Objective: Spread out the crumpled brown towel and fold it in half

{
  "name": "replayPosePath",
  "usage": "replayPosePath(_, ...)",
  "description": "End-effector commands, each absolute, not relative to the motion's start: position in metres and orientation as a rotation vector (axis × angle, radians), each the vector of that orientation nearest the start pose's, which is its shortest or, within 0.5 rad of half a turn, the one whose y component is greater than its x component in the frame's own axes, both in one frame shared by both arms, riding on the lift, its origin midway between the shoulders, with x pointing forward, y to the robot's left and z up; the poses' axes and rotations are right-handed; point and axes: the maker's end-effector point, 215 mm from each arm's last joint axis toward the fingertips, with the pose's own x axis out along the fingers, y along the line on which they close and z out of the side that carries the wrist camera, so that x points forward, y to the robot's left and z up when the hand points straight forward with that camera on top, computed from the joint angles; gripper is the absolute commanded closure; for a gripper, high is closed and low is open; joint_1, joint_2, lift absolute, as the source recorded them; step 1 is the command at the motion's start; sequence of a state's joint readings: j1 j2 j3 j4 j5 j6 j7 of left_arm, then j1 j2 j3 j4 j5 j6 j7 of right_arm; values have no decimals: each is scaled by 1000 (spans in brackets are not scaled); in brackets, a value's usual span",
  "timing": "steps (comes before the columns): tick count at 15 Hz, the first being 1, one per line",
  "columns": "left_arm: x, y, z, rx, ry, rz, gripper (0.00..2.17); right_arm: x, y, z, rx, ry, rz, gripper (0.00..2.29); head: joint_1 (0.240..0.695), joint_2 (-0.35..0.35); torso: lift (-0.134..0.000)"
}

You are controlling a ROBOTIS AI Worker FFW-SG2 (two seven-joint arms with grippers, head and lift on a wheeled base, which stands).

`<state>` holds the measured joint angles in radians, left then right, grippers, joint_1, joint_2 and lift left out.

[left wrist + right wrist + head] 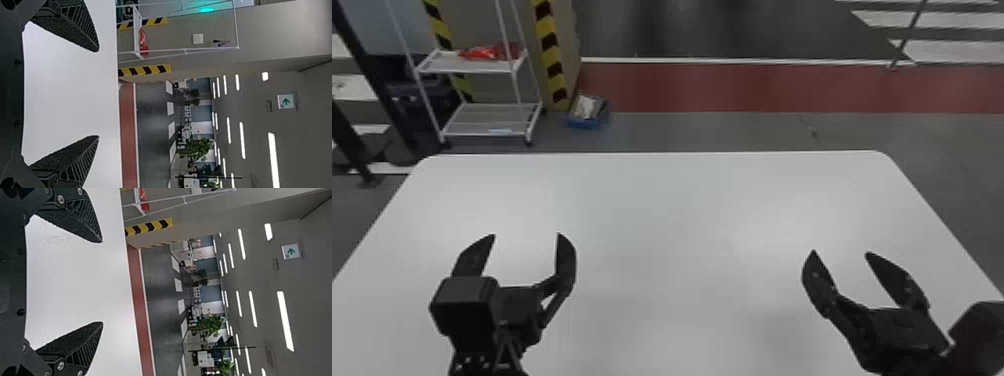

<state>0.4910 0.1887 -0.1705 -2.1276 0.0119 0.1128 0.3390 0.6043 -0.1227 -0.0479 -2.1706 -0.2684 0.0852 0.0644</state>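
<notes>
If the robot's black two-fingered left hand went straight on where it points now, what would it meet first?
The way of the left hand looks free over the flat white table and past its far edge, as far as visible, though the hand's height is unclear.

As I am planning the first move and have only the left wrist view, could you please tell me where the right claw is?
Observer: In the head view, the right claw is over the right-hand part of the white table.
Operator: Thank you; could you also tell me whether it is open or closed?
Observer: It is open: its two fingers stand well apart.
</notes>
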Motion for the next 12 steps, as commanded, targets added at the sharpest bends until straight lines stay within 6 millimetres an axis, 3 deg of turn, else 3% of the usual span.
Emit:
replayPosePath(1,444,220,-327,88,49,99,90,419,-239,-334,139,86,98,144,695,-22,-128)
replayPosePath(12,449,219,-327,87,46,94,87,422,-240,-334,138,87,100,137,695,-27,-128)
